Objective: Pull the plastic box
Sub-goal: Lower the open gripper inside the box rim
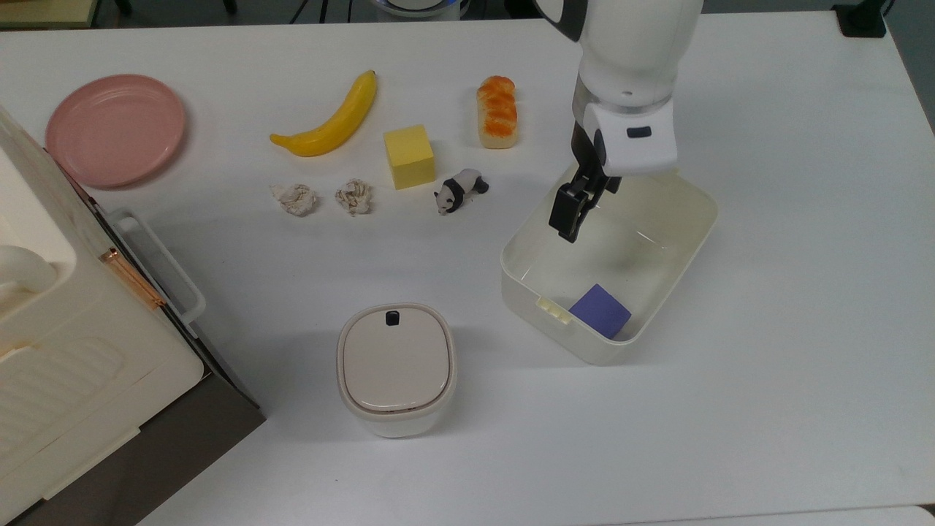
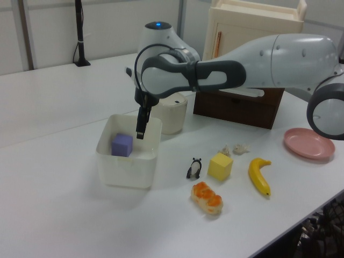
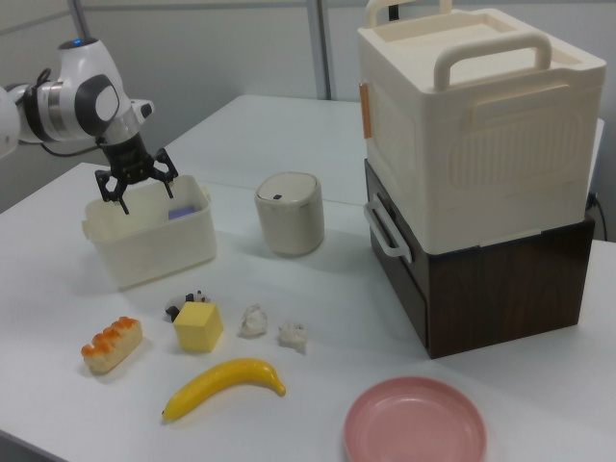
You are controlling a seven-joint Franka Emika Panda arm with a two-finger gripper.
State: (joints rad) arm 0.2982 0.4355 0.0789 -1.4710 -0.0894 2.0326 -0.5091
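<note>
The plastic box (image 1: 643,270) is a cream lidless tub lying at an angle right of the table's middle in the top view, also seen as the box (image 2: 126,169) (image 3: 154,255). A purple cube (image 1: 599,310) (image 2: 122,145) lies in one corner of it. My gripper (image 1: 586,203) hangs open over the tub's upper-left long wall in the top view, fingers pointing down and nothing between them. The right view shows the gripper (image 3: 138,191) spread at rim height. The left view has the gripper (image 2: 141,128) by the tub's far right corner. Whether it touches the wall I cannot tell.
A bread piece (image 1: 497,111), toy panda (image 1: 459,191), yellow cube (image 1: 409,155), banana (image 1: 332,120) and two paper wads (image 1: 295,199) lie to the top view's left of the tub. A lidded bin (image 1: 397,365), pink plate (image 1: 115,129) and big cabinet (image 1: 66,351) stand further left.
</note>
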